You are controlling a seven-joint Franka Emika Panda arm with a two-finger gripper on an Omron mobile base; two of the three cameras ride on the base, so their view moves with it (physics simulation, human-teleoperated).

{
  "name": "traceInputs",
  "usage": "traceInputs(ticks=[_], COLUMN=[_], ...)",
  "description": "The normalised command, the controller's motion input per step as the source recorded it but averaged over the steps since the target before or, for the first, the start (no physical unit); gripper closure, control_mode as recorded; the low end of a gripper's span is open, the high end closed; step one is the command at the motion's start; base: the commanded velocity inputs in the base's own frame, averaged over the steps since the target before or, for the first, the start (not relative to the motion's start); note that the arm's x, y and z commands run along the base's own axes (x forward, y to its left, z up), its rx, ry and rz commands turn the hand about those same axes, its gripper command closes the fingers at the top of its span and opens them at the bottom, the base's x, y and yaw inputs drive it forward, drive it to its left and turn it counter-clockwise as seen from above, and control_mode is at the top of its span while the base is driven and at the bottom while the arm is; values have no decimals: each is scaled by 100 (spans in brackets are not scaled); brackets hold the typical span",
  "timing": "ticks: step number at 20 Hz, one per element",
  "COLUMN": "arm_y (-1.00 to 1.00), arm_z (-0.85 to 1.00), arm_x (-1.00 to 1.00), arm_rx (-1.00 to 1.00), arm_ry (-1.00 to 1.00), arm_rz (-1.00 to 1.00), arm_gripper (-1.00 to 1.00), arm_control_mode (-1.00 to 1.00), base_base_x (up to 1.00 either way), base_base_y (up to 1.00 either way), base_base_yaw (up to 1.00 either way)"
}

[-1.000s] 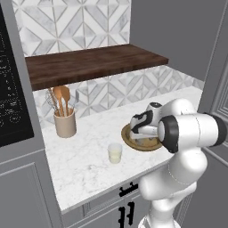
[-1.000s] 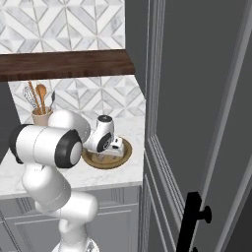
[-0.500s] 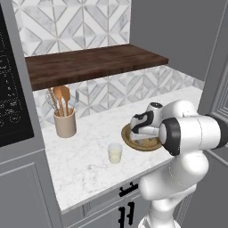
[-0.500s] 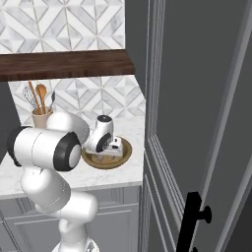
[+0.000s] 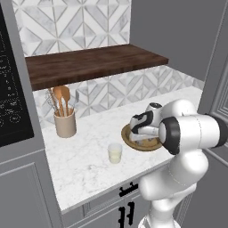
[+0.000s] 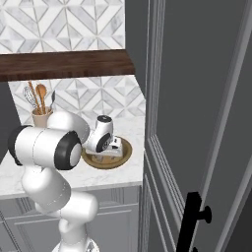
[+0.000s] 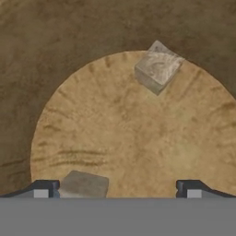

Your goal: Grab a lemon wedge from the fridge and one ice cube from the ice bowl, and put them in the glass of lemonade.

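- Left base view: We see the white arm rise from the lower right, fold at its big dark-ringed elbow and reach down so that the gripper (image 5: 143,137) hangs over the ice bowl (image 5: 130,138), low enough to hide most of the bowl's inside. The bowl sits on the marble counter (image 5: 84,164); the glass of lemonade (image 5: 115,153) stands just beside the bowl, on the side toward the camera and the utensil crock (image 5: 65,124), and apart from it. The crock stands well away from the bowl, against the tiled wall under the dark wooden shelf (image 5: 93,62). Compared with a second ago, we find the elbow in almost the same place, and the hand has stayed over the bowl.
- Right base view: We see the arm come up from the lower left, its hand tipped downward with the gripper (image 6: 109,147) inside the rim of the ice bowl (image 6: 126,152). The fridge (image 6: 197,98) stands just beside the bowl, its tall dark door edge filling the right. The bowl has not shifted since the earlier frames.
- Hand view: We look straight down into the ice bowl (image 7: 27,60). The fingertips (image 7: 44,188) stand spread wide, released, holding nothing. One ice cube (image 7: 84,184) lies between them, close to the left tip; a second ice cube (image 7: 157,67) lies at the far edge of the bowl's flat floor.
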Motion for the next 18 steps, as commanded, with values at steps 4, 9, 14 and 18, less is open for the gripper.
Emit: traceInputs(ticks=[4, 9, 14, 18], arm_y=[1, 0, 0, 0], arm_z=[-16, -9, -8, -1], arm_x=[-4, -15, -8, 0], arm_rx=[0, 0, 0, 0], arm_ry=[0, 0, 0, 0], arm_rz=[4, 4, 2, 0], arm_gripper=[-100, -100, -100, -100], arm_control_mode=[-100, -100, -100, -100], base_base_x=[0, 0, 0, 0], base_base_y=[0, 0, 0, 0], base_base_yaw=[0, 0, 0, 0])
